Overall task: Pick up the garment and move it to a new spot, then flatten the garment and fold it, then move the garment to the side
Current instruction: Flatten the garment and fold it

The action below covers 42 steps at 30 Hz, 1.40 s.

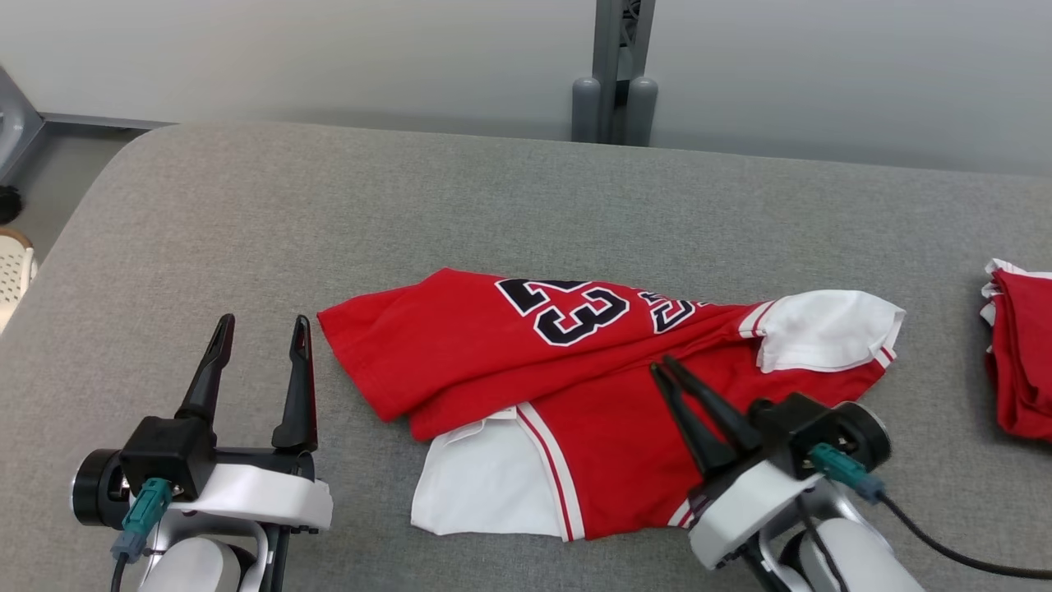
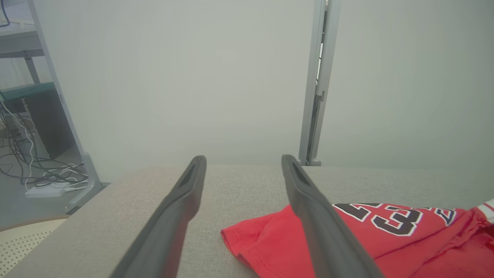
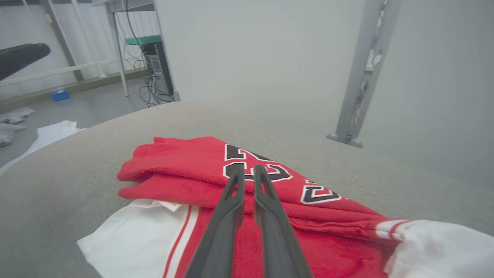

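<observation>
Table (image 1: 493,189) first, grey and padded, one of it, running under both pincers and well beyond their tips; a soft cover, I'd guess, so cloth can be dragged and pressed flat without snagging; on it one red shirt (image 1: 460,345) with white sleeves, rumpled and doubled over itself, directly beneath the right pincer (image 1: 664,366) and just to the right of the left pincer (image 1: 263,327); it looks set mid-table so both arms can reach it, flattening not yet done; one smaller red bundle (image 1: 1023,362) sits well off to the right of the right pincer, at the picture's edge, probably parked out of the way; two pincers, two dark fingers each; the right one has its fingers pressed together over the red cloth, no fabric visibly pinched, though whether the tips touch the shirt I cannot tell; the left one stands spread wide over bare table, likely ready for the shirt's nearest corner.
</observation>
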Tool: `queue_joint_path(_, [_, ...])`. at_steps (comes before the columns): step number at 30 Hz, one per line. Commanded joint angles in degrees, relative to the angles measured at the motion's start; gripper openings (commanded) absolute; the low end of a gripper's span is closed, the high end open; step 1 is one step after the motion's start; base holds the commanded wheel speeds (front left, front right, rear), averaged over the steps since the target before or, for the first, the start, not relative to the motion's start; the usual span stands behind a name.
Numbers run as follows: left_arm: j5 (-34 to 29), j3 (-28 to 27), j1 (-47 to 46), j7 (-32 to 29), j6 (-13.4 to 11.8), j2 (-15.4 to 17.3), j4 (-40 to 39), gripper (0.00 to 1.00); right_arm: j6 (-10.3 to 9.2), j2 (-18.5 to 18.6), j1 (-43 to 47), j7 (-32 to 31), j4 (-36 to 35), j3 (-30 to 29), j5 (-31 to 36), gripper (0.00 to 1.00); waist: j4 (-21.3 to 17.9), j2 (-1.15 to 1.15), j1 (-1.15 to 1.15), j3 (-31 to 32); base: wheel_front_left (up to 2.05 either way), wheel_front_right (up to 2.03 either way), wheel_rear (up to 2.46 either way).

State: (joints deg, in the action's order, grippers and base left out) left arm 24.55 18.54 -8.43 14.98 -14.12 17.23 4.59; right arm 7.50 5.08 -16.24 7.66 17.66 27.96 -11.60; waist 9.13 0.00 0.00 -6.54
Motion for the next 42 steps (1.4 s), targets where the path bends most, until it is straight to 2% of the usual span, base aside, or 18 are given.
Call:
queue_joint_path(1, [-0.41, -0.24, 0.25, 0.27, 0.1, 0.42, -0.11, 1.0, 0.0, -0.25, 1.77, 0.17, -2.49, -2.96, 1.38, 0.38, -0.75, 0.0, 0.0, 0.12, 0.0, 0.0, 0.0])
queue_joint_path(2, [-0.41, -0.16, 0.24, 0.27, 0.16, 0.47, -0.16, 1.0, 0.0, -0.52, 2.68, 0.27, -4.39, -4.9, 1.94, 0.92, -1.09, 0.0, 0.0, 0.13, 0.0, 0.0, 0.0])
queue_joint_path(3, [-0.31, -0.13, 0.19, 0.23, 0.17, 0.56, -0.23, 1.0, 0.0, -0.95, 4.6, -0.45, -7.64, -8.95, 3.33, 1.0, -1.69, 0.0, 0.0, 0.18, 0.0, 0.0, 0.0])
queue_joint_path(11, [-0.25, -0.14, 0.47, -0.33, -0.25, 1.3, -0.15, 1.0, 0.0, -2.01, 9.44, -2.45, -17.91, -21.92, 6.5, 1.0, -4.45, 0.0, 0.0, 0.92, 0.0, 0.0, 0.0])
queue_joint_path(18, [-0.68, 0.21, 1.2, -1.2, -0.63, 2.51, -1.1, 1.0, 0.0, -2.07, 13.64, -4.33, -22.59, -28.21, 6.31, 1.0, -7.07, 0.0, 0.0, 2.34, 0.0, 0.0, 0.0])
queue_joint_path(27, [-0.74, 0.84, 3.06, -2.57, -1.16, 3.43, -2.29, 1.0, 0.0, -2.07, 19.34, -6.2, -25.22, -30.69, 4.95, 1.0, -9.06, 0.0, 0.0, 4.29, 0.0, 0.0, 0.0])
queue_joint_path(42, [-0.07, 1.14, 4.64, -4.12, -1.97, 4.43, -3.93, 1.0, 0.0, -2.07, 21.03, -7.04, -26.35, -31.59, 3.78, 1.0, -9.44, 0.0, 0.0, 5.35, 0.0, 0.0, 0.0])
